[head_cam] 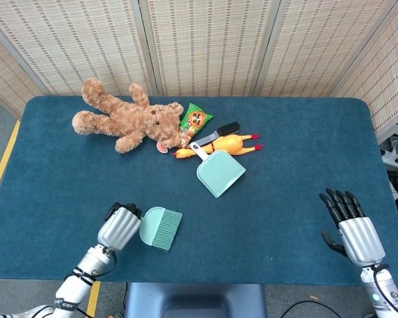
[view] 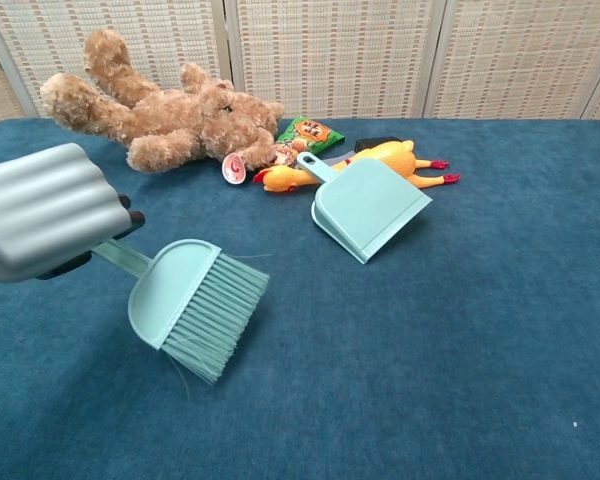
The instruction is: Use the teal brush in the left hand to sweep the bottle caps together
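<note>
My left hand [head_cam: 119,226] [view: 42,212] grips the handle of the teal brush [head_cam: 160,228] [view: 196,306], near the table's front edge. The brush is tilted, bristles pointing right and down. It covers the spot where the bottle caps lay, and no cap shows in either view. My right hand [head_cam: 353,228] hovers open at the front right, fingers spread, far from the brush; the chest view does not show it.
A teal dustpan [head_cam: 219,171] [view: 368,205] lies mid-table. Behind it are a yellow rubber chicken [head_cam: 225,144] [view: 395,157], a green snack packet [head_cam: 196,120], a black-handled tool [head_cam: 220,131] and a brown teddy bear [head_cam: 129,119] [view: 160,115].
</note>
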Tool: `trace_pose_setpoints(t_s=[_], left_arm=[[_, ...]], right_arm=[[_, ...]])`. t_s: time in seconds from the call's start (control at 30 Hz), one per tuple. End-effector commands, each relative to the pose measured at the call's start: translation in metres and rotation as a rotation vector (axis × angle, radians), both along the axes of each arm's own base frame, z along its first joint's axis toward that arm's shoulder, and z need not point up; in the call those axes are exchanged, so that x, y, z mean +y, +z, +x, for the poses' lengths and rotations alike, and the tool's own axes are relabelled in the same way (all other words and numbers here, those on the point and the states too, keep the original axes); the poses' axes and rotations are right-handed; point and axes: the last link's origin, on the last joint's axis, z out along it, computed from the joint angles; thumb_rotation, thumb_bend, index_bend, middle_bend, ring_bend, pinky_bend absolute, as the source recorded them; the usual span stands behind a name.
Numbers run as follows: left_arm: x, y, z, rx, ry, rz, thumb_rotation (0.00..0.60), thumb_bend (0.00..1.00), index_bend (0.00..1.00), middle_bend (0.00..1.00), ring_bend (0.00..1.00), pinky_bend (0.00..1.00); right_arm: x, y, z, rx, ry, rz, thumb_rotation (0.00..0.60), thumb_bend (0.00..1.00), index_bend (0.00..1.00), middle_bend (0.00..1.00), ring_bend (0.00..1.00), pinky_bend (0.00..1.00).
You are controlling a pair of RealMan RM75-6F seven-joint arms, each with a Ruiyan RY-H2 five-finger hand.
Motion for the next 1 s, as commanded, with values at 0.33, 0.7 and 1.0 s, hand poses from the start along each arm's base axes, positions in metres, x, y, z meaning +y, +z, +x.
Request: trace_pose_setpoints(t_s=[0.33,0.7,1.0], left_arm=[[-0.010,-0.027,0.010,0.123,-0.043,0.009,0.600,0.55,0.88,1.00,0.76,0.84],[-0.005,-0.030,-0.008,0.258,-0.043,0.056,0.600,0.55,0.88,1.00,0.76,0.84],[0.005,-0.027,-0.026,0.338,-0.009,0.119,0.600,0.55,0.88,1.00,0.76,0.84]], right_arm=[[0.002,0.003,0.001,-0.003,-0.002,0.002,0.600,0.23,0.00,0.00,0.00,0.00],[0.003,0.002,0.001,0.004,-0.009,0.003,0.600,0.23,0.00,0.00,0.00,0.00],[0.003,0.002,0.001,0.008,-0.016,0.005,0.600,0.23,0.00,0.00,0.00,0.00]])
